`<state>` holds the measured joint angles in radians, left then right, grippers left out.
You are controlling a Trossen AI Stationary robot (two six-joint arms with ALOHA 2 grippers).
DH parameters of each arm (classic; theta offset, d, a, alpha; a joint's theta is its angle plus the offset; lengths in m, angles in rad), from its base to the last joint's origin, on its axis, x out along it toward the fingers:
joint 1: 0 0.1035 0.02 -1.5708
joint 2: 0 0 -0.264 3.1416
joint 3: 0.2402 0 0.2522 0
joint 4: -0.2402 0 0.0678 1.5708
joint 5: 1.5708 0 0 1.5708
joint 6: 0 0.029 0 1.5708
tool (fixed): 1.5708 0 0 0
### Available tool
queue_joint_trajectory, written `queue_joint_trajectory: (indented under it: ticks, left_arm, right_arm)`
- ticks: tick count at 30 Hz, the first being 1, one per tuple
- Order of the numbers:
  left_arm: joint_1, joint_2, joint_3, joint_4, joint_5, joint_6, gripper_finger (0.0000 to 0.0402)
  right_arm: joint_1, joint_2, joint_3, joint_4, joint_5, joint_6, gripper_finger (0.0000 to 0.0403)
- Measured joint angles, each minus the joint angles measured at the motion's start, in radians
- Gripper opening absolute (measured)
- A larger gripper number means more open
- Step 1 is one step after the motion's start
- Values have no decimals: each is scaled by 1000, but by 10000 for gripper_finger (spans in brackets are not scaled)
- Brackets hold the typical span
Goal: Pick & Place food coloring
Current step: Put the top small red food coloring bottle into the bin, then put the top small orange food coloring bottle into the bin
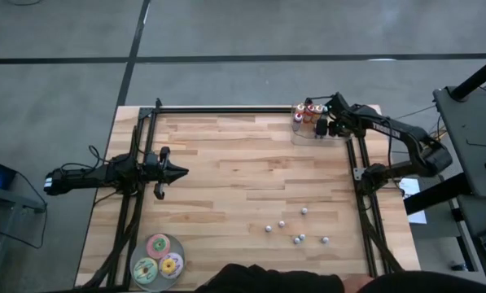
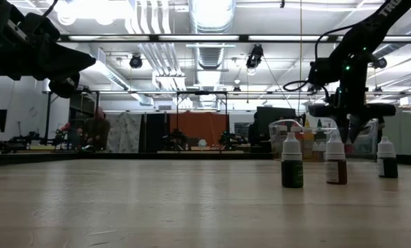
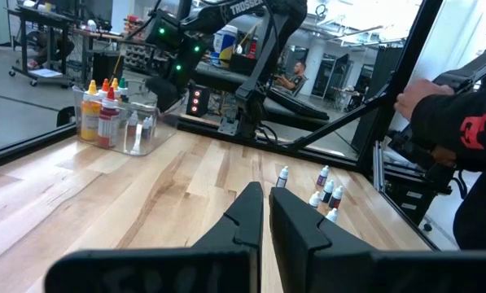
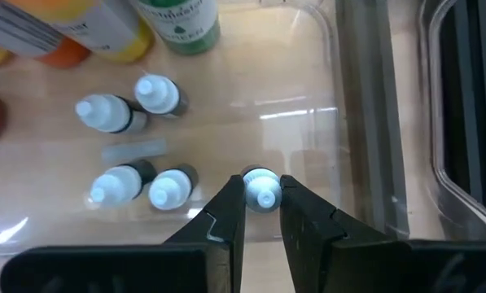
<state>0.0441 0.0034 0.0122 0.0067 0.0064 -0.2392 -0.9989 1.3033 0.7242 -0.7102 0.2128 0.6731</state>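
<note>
Currently the right gripper (image 4: 263, 213) is clamped on the cap of a small bottle (image 4: 261, 190) inside the clear bin (image 1: 308, 130), at the table's 1 o'clock, presumably to set it beside four placed ones. Six bottles (image 1: 295, 225) remain loose at 5 o'clock. The left gripper (image 1: 177, 172) waits at 9 o'clock, fingers nearly together.

In the right wrist view the right gripper (image 4: 263, 203) hides the body of the small bottle (image 4: 261, 189) pinched between its fingers; only the pale cap shows. Beyond it, the larger bottles (image 4: 104, 28) are cut off at the picture's edge. From above, the loose bottles (image 1: 295, 228) are too small to tell their colours, and a dark shape (image 1: 308, 282) is cut off.
</note>
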Motion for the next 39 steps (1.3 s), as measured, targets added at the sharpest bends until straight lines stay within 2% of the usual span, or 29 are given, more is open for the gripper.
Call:
queue_joint_trajectory:
  ticks: [18, 29, 39]
  left_arm:
    - [0, 0, 0, 0, 0, 0, 0]
    - [0, 0, 0, 0, 0, 0, 0]
    - [0, 0, 0, 0, 0, 0, 0]
  right_arm:
    - [0, 35, -2, -8, -4, -18, 56]
    - [0, 34, -2, -8, -7, -19, 110]
    - [0, 1, -3, -9, -31, -29, 127]
